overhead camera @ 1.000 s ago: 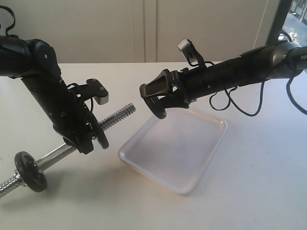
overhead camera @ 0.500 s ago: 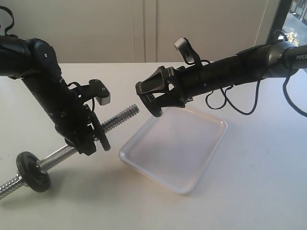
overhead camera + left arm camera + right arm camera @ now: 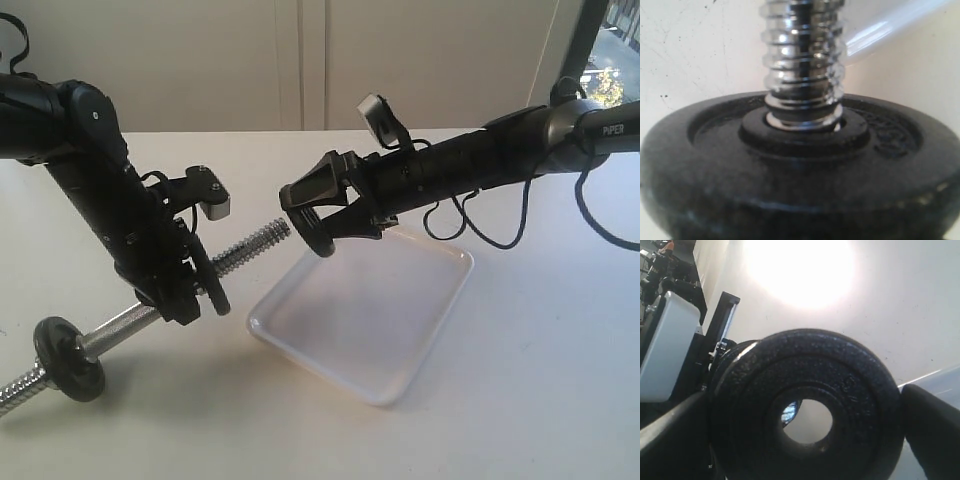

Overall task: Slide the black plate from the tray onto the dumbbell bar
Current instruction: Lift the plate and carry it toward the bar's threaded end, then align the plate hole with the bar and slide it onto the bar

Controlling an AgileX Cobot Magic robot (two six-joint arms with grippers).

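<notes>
Now, my left tool (image 3: 185,295) is clamped on the dumbbell bar (image 3: 250,248), whose long axis rises toward 2 o'clock. Just off its threaded tip, at 3 o'clock, the black plate (image 3: 316,236) hangs clamped in my right tool (image 3: 312,222), above the tray (image 3: 310,372).

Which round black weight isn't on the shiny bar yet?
The black plate held up in the right gripper's jaws, just off the dumbbell bar's threaded tip. The middle disc and the end disc already sit on it.
</notes>
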